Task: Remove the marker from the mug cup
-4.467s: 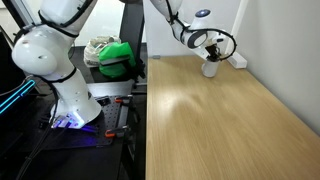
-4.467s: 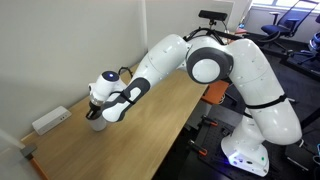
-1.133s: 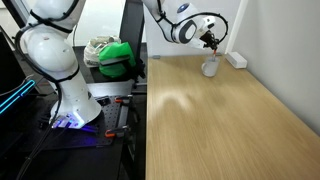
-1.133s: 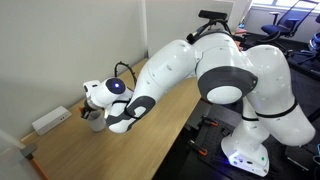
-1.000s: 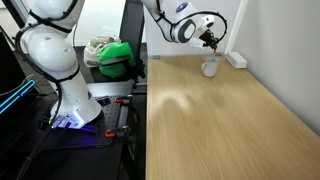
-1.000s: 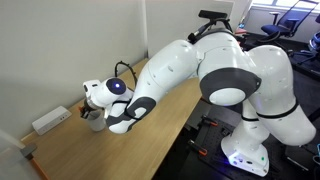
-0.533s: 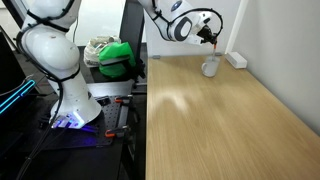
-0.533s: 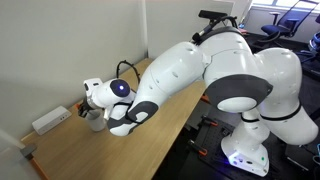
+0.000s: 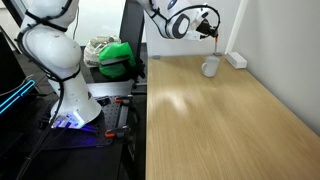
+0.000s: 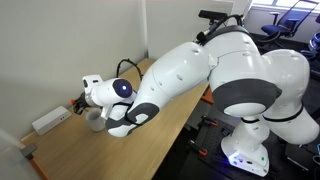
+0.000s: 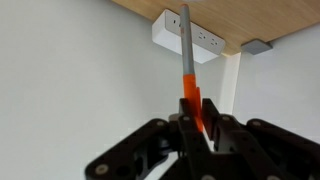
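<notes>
My gripper (image 9: 213, 27) is shut on the marker (image 11: 190, 75), a thin stick with an orange-red end in the jaws and a grey end sticking out. In the wrist view the jaws (image 11: 197, 128) clamp the orange part. The gripper hangs in the air above the small grey-white mug cup (image 9: 211, 67), which stands on the far end of the wooden table (image 9: 220, 120). The marker is clear of the mug. In an exterior view the mug (image 10: 97, 119) stands below the gripper (image 10: 78, 102); the marker itself is hard to make out there.
A flat white rectangular block (image 9: 237, 60) with sockets lies behind the mug by the wall; it also shows in an exterior view (image 10: 49, 120) and in the wrist view (image 11: 190, 38). A green object (image 9: 118, 56) sits off the table. The white wall is close behind.
The gripper has risen steadily from the mug, carrying the marker up and out of it. The mug has stayed in place.
</notes>
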Controlling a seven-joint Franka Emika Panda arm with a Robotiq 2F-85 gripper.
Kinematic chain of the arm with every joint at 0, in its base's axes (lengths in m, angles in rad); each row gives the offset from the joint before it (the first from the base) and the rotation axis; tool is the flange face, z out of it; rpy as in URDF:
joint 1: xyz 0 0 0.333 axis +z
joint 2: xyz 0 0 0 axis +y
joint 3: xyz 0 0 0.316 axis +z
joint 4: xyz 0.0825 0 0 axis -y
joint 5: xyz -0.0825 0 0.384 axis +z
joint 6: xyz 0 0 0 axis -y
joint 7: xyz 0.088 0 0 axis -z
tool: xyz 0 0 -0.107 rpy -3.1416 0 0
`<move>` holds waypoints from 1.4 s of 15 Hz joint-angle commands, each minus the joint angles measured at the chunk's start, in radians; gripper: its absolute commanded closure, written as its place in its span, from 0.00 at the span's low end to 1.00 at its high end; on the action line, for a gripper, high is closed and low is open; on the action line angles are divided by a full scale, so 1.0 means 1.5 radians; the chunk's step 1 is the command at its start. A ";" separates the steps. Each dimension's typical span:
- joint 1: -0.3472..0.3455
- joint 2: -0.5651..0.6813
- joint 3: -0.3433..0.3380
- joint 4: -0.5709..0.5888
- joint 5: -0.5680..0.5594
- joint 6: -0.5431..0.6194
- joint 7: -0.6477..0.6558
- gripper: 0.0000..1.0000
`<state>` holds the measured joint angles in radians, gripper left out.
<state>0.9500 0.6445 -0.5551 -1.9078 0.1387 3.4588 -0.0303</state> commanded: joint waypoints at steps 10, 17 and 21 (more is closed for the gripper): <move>0.137 -0.029 -0.164 -0.007 0.098 0.000 0.013 0.96; 0.243 -0.015 -0.300 -0.023 0.197 -0.001 0.027 0.96; 0.266 -0.024 -0.325 -0.029 0.249 -0.001 0.019 0.96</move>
<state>1.3026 0.6202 -0.9959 -1.9272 0.4733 3.4570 -0.0291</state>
